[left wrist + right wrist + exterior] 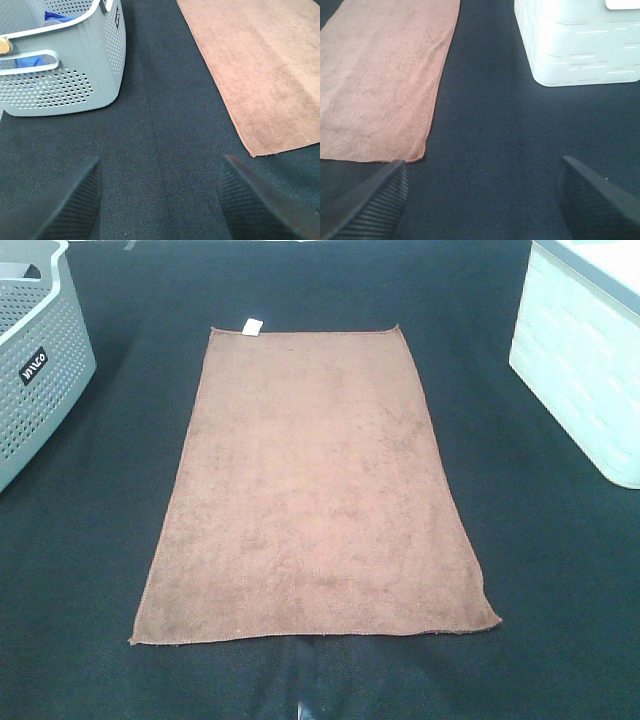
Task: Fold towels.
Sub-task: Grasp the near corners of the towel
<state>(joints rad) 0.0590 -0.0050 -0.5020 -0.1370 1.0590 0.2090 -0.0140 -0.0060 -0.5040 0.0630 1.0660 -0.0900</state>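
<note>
Terry cloth in a rusty brown covered the middle of the scene: the towel [315,490] lay spread flat and unfolded on the dark table [560,590]. Its long sides ran away from the high camera. A small white tag [252,327] stuck out at its far left corner, and stitched hems showed along the edges. The near hem lay slightly uneven, with the near right corner a little further from the camera than the left one.

A grey perforated basket [40,370] stood on the table to the left of the towel, well apart from it. The left wrist view showed some blue cloth [30,62] inside it. A white bin [580,370] with a brick-like relief on its walls stood to the right, also clear of the towel.

The left fingers [65,210] were spread wide with nothing between them. They hung over bare table between the basket and the towel's near left corner, touching neither. The right fingers [370,210] were likewise spread wide and held nothing. They were over bare table just beside the towel's near right corner, with the white bin further off on the other side. Neither pair touched the table surface.
</note>
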